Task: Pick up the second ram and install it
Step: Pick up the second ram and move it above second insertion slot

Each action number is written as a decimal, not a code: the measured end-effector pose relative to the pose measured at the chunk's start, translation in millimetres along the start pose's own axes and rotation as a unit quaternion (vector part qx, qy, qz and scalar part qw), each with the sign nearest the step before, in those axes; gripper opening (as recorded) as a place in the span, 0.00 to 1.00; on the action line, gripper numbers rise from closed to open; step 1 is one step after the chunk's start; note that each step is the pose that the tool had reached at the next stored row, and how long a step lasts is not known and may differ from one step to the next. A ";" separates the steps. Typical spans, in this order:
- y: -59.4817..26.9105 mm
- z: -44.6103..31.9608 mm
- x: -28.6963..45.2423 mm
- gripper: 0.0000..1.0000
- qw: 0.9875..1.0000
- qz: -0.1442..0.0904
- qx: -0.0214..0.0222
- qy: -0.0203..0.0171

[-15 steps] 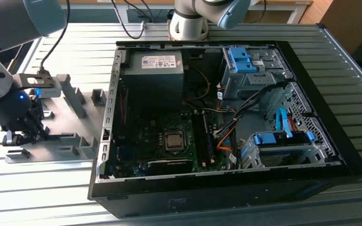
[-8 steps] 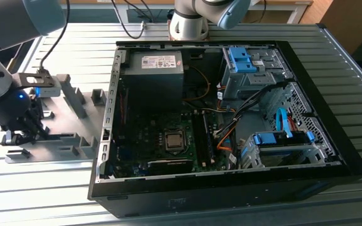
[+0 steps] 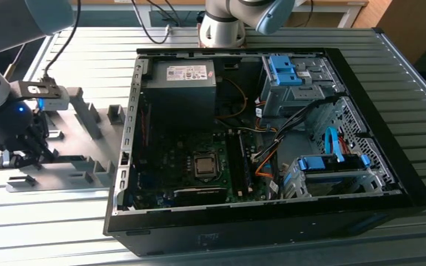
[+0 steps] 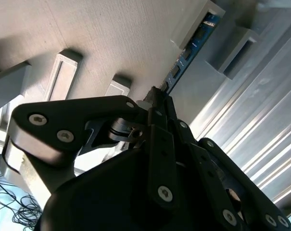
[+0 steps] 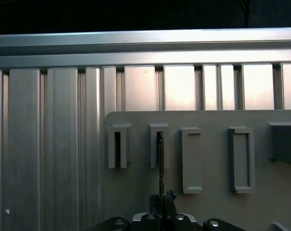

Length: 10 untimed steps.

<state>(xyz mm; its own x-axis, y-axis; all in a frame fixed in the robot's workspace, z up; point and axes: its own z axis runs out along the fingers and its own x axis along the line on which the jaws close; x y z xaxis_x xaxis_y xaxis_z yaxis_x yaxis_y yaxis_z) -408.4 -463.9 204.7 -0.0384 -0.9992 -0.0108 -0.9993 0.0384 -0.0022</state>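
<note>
My pincer [image 4: 157, 97] is clamped on the memory stick [image 4: 186, 53] standing in its bracket [image 5: 159, 127] ahead. I would lift straight, without twisting.

Gripper [image 4: 157, 95] clamped on the ram [image 4: 186, 53] at its near end; it's blue-green, on edge, far end between grey blocks [image 4: 236, 48] on the plate [image 4: 111, 33].

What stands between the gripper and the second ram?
Nothing visible does. In both wrist views the gripper is shut on one end of the second ram, which stands on edge in a grey bracket block.
</note>
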 end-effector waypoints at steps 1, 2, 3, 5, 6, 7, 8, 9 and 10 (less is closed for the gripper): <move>0.0 -1.7 0.0 0.14 1.000 0.000 0.000 0.000; 0.0 -3.5 0.0 0.14 1.000 0.000 0.000 0.000; 0.0 -5.2 0.0 0.14 1.000 0.000 0.000 0.000; 0.0 -8.4 -0.1 0.14 1.000 0.000 0.000 0.000; 0.0 -10.1 -0.1 0.14 1.000 0.000 0.000 0.000; 0.0 -12.1 -0.1 0.14 1.000 0.000 0.000 0.000; 0.0 -13.9 -0.2 0.14 1.000 0.000 0.000 0.000; 0.0 -15.8 -0.2 0.14 1.000 0.000 0.000 0.000; 0.0 -17.9 -0.2 0.14 1.000 0.000 0.000 0.000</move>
<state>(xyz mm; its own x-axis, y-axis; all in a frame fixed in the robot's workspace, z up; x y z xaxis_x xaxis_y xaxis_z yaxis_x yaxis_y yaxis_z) -408.4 -463.9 222.6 -0.0385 -0.9992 -0.0108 -0.9993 0.0385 -0.0022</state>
